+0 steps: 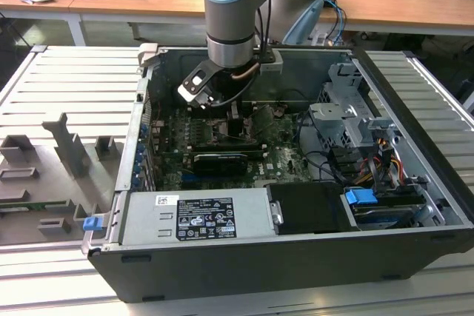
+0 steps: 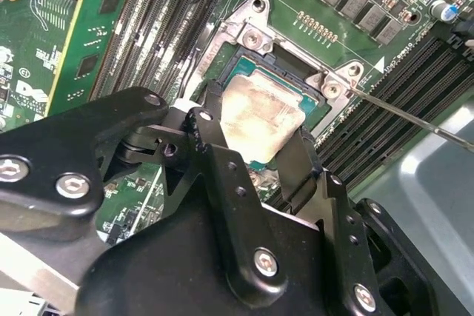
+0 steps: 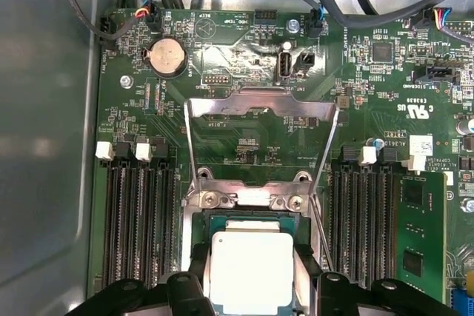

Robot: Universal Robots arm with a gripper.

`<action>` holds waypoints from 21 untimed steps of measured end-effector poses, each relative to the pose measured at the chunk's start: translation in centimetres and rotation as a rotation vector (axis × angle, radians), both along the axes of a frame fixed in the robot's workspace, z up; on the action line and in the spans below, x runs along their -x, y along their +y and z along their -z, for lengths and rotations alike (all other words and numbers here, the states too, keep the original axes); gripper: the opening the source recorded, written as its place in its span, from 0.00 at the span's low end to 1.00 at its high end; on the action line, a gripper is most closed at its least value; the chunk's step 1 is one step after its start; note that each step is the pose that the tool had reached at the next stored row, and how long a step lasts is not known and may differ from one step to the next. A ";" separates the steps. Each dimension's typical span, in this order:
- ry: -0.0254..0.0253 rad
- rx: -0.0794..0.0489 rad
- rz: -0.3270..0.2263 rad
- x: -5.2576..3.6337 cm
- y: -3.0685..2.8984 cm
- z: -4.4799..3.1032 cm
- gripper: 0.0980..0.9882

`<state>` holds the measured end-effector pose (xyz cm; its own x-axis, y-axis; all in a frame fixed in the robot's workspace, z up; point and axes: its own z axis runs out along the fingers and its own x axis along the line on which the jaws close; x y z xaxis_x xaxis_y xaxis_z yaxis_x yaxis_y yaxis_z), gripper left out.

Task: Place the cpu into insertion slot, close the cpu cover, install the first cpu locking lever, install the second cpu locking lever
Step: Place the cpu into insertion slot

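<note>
The cpu (image 3: 252,268), a flat square chip with a pale metal face, hangs between my black fingers (image 3: 307,275) just over the insertion slot (image 3: 222,199). My gripper (image 3: 252,280) is shut on two opposite edges of the cpu. In the second wrist view the cpu (image 2: 259,112) sits tilted above the insertion slot's silvery rim (image 2: 255,35), held in my gripper (image 2: 255,146). The cpu cover (image 3: 259,105) stands swung open beyond the slot. Thin lever rods (image 3: 326,160) run along its sides. In the exterior view my arm (image 1: 229,27) reaches down into the computer case.
Black memory slots (image 3: 141,220) flank the socket on both sides. A coin battery (image 3: 167,55) and cables lie beyond the cover. In the exterior view a long black card (image 1: 218,162), a power supply (image 1: 192,216) and a drive cage (image 1: 348,123) crowd the case.
</note>
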<state>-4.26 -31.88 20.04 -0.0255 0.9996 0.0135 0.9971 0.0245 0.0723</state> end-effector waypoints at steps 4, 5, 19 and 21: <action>0.0000 0.001 0.000 0.00 0.00 0.07 0.49; 0.0000 0.001 0.000 0.00 0.00 0.07 0.49; 0.0002 -0.003 0.000 0.00 0.00 -0.62 0.56; 0.0013 -0.003 0.000 -0.01 0.01 -0.82 0.41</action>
<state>-4.25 -31.88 20.86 -0.0254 0.9995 0.0164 0.9972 0.0242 0.0711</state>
